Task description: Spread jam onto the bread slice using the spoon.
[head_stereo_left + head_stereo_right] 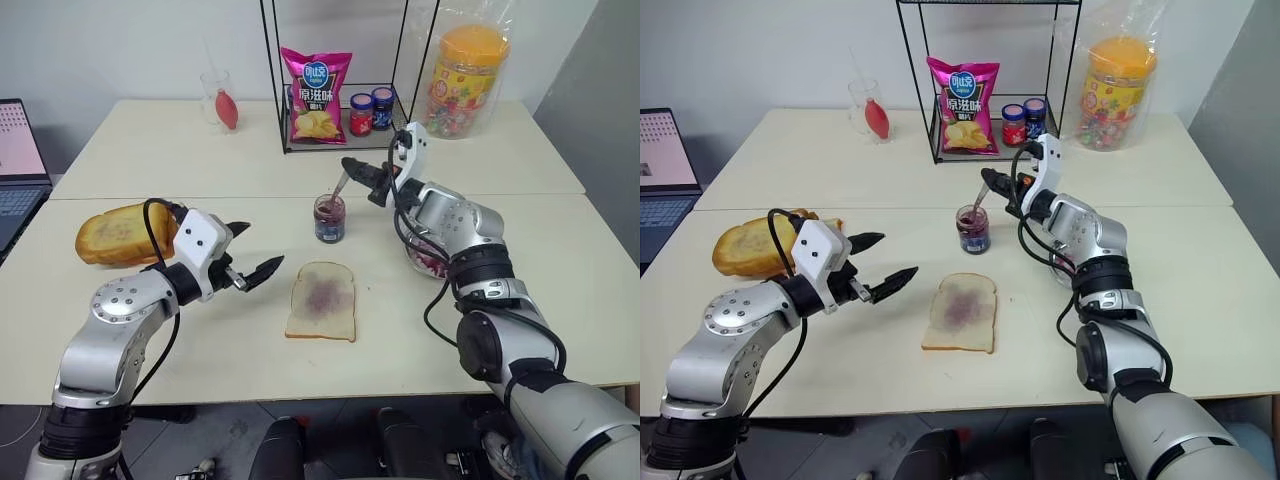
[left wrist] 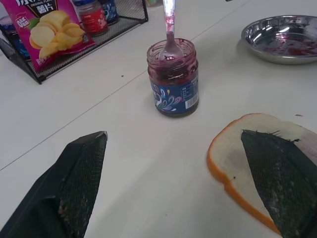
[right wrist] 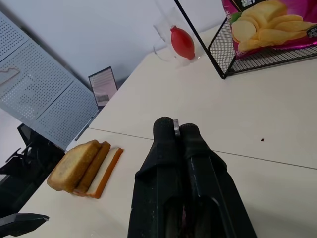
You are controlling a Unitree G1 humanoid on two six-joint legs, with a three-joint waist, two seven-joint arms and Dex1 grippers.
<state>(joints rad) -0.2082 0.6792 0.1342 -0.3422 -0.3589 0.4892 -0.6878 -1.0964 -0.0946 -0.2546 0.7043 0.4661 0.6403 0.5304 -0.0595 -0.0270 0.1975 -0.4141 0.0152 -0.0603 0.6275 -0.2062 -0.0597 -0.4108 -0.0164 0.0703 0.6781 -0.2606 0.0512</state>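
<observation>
Bread slice lies flat on the bench with a purple smear in its middle, and the left gripper hangs just beside it with its jaws wide apart and nothing in them. Behind the slice stands the jar of jam, and the spoon has its bowl down in the jar. The right gripper has its jaws clenched on the spoon's handle.

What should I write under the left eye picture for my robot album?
Right hand dips the spoon into the jam beside the bread slice.
</observation>
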